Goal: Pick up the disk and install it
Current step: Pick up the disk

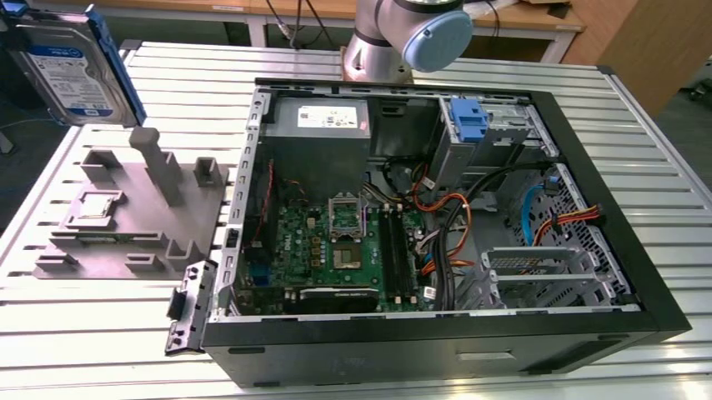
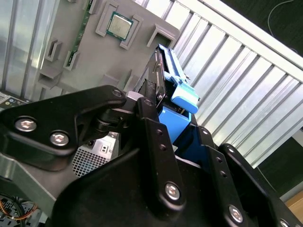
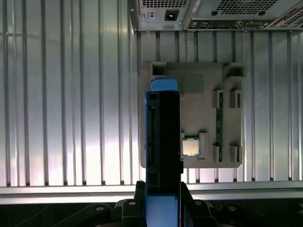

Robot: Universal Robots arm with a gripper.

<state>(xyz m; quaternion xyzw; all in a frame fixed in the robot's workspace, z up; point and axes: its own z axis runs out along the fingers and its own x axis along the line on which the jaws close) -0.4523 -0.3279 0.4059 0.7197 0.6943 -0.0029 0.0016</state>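
**Gripper holding disk, over grey holder**

Black fingers holding the disk's two flat sides, its blue carrier frame between them, in both wrist views. Disk hangs edge-on in the air above the holder, not touching it. Small square chip seated in a holder pocket. Open computer case stands just beside the holder, toward the exterior view's right.

Arm, exterior view: silver-grey metal body, round joint housing closed by a pale blue cap. Gripper, second wrist view: matt black throughout, built of flat angular link plates with rounded ends. Bright silver screws sit in round recesses along the plates.
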